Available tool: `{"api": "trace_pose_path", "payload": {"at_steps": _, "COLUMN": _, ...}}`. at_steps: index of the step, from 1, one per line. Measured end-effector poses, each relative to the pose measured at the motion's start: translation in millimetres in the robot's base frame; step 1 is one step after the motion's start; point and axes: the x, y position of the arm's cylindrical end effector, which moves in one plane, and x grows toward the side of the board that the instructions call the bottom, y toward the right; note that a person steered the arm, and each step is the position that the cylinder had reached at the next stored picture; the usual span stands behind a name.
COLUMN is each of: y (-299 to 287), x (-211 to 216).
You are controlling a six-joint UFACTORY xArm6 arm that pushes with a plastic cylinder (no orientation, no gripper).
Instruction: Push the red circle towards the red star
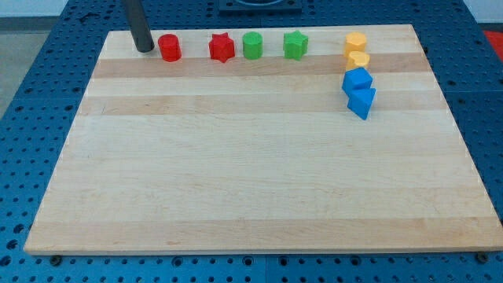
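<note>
The red circle [170, 48] sits near the board's top edge, toward the view's left. The red star [222, 48] lies to its right with a gap of about one block width between them. My tip [145, 49] rests on the board just left of the red circle, close to it but with a small gap. The rod rises from there to the view's top.
A green circle [252, 45] and a green star [295, 45] continue the row to the right. Two yellow blocks [356, 42] [357, 60] and two blue blocks [357, 80] [361, 102] stack down the right side. The wooden board [259, 173] lies on a blue perforated table.
</note>
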Motion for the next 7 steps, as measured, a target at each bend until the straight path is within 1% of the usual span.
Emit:
{"api": "trace_pose_path", "payload": {"at_steps": 6, "y": 36, "x": -9}}
{"api": "trace_pose_path", "payload": {"at_steps": 7, "y": 32, "x": -9}}
